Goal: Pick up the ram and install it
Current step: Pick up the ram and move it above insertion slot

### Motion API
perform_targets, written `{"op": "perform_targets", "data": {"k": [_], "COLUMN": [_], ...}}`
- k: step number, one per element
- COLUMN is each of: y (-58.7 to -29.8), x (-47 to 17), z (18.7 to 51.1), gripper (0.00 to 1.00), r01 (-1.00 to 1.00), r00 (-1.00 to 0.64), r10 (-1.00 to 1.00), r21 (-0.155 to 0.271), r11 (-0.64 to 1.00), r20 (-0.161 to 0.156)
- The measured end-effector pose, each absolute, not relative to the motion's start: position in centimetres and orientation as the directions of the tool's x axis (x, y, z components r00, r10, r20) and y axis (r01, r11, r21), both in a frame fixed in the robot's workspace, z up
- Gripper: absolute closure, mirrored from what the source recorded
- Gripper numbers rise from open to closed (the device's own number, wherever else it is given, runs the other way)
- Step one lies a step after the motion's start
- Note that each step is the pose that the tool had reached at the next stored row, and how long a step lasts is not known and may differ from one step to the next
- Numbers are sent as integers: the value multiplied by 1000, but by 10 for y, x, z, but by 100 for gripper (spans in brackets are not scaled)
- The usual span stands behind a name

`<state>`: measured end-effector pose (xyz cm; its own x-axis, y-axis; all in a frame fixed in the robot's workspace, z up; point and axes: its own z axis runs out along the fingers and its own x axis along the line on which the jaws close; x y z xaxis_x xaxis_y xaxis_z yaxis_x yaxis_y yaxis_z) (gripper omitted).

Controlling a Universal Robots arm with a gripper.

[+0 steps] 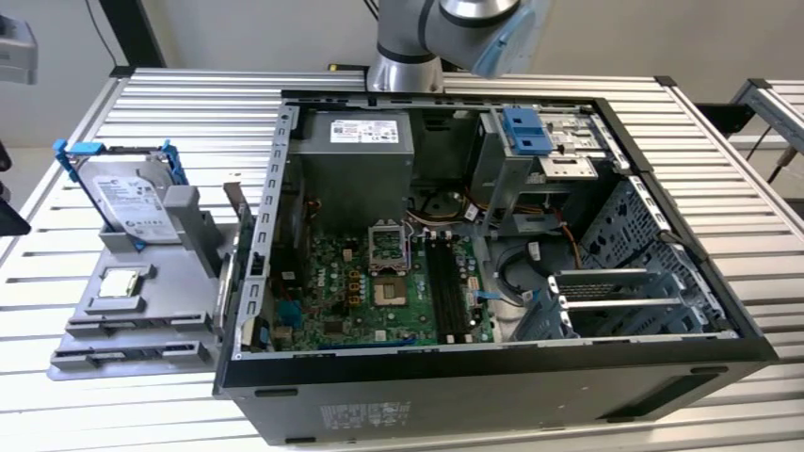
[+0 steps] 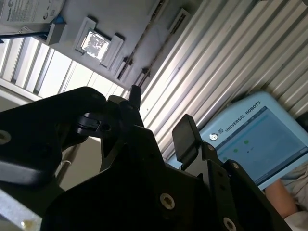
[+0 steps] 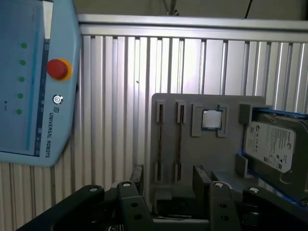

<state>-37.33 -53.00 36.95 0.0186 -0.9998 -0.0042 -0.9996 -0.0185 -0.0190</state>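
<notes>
End effector (image 3: pixel 169 171) spread wide, empty, facing grey tray (image 3: pixel 207 154) holding hard drive (image 3: pixel 272 144)

We mark dark lettering beside a round logo on the pale blue teach pendant (image 3: pixel 38 82) in the first wrist view. White printed labels sit on the hard drive (image 3: pixel 274 144), the power supply (image 1: pixel 364 129) and the case front (image 1: pixel 364 414); their small print is illegible.

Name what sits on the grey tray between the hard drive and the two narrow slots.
The square processor chip, in its pocket on the grey tray, as the first wrist view shows.
</notes>
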Motion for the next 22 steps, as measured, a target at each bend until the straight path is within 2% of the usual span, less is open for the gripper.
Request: {"op": "perform_targets", "data": {"k": [22], "y": [-530], "x": [-373], "z": [335], "gripper": [0], "r01": [-1000], "r00": [19], "r10": [-1000], "r21": [-5], "r11": [-19], "r20": [-5]}}
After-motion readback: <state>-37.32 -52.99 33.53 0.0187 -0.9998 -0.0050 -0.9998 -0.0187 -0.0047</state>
